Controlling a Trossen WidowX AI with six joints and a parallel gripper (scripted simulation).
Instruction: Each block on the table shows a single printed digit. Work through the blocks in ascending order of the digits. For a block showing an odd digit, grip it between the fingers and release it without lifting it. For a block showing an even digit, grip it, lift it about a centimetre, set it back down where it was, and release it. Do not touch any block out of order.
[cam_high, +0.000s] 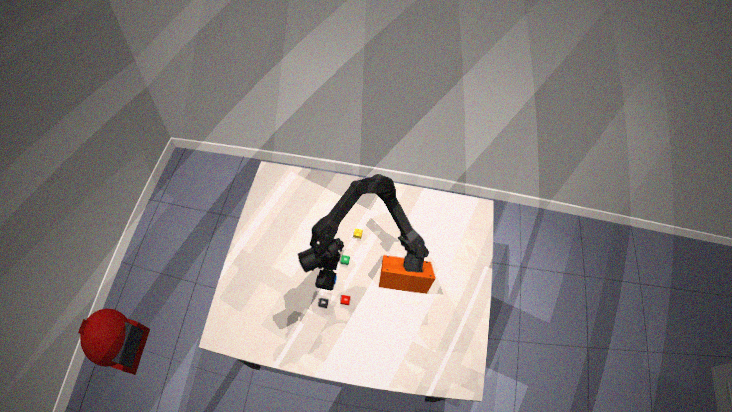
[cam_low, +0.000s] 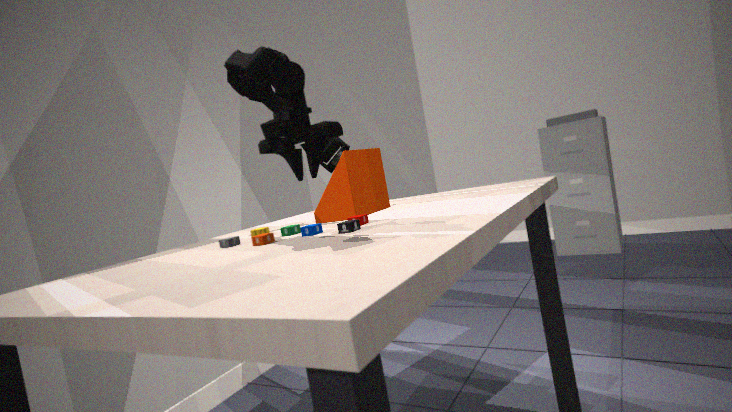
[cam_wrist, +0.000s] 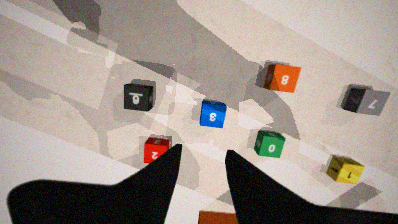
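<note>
Two fingers, one gripper (cam_high: 327, 276) (cam_low: 306, 178) (cam_wrist: 204, 152): partly open, a modest gap between the tips, nothing held; raised well above the table in the exterior view.
Blue block, 3 (cam_high: 335, 279) (cam_low: 311, 229) (cam_wrist: 213, 114): near the wrist frame's middle, just above the gap as pictured; mostly hidden from overhead.
Red block, 2 (cam_high: 345, 299) (cam_low: 361, 219) (cam_wrist: 156, 150): lower left of the wrist frame, its corner overlapped by a fingertip.
Green block, 0 (cam_high: 345, 259) (cam_low: 290, 230) (cam_wrist: 270, 144): right of the gap in the wrist view.
Black block (cam_high: 323, 302) (cam_low: 348, 226) (cam_wrist: 139, 97): left, higher up; barred digit, 6 or 9, I can't tell which.
Orange block, 8 (cam_low: 262, 239) (cam_wrist: 284, 78): upper right of the wrist frame.
Yellow block, 1 (cam_high: 358, 233) (cam_low: 259, 231) (cam_wrist: 345, 170): lower right there.
Grey block, 7 (cam_low: 229, 242) (cam_wrist: 372, 102): at the wrist frame's right side.
Black arm (cam_high: 379, 186) (cam_low: 266, 76): bent in a high arch across the middle of the top view.
Orange stand (cam_high: 407, 278) (cam_low: 368, 179) (cam_wrist: 218, 218): under the arm's foot, right of the blocks from overhead.
Pale table (cam_high: 399, 353) (cam_low: 179, 332): bearing all seven blocks.
Filing cabinet (cam_low: 583, 194): right side of the exterior view.
</note>
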